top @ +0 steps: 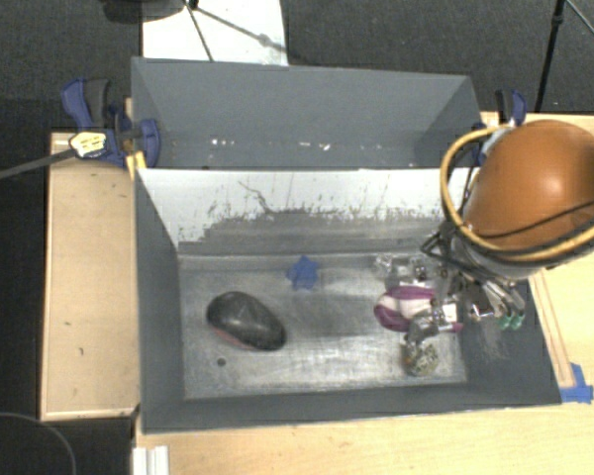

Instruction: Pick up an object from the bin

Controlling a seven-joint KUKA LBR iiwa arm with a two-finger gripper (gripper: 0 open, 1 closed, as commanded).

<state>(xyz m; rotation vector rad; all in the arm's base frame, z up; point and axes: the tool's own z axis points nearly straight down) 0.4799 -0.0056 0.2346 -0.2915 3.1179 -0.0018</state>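
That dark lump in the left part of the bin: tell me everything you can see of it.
The dark lump is a smooth, rounded oval, black to dark grey with a dull sheen, perhaps plastic. It lies flat on the bin's floor, left of middle, slanting down to the right. Only the floor touches it; the small blue piece lies apart.

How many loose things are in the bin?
4: dark oval left, blue piece mid-back, purple thing by the gripper, speckled lump front right; the arm may hide more.
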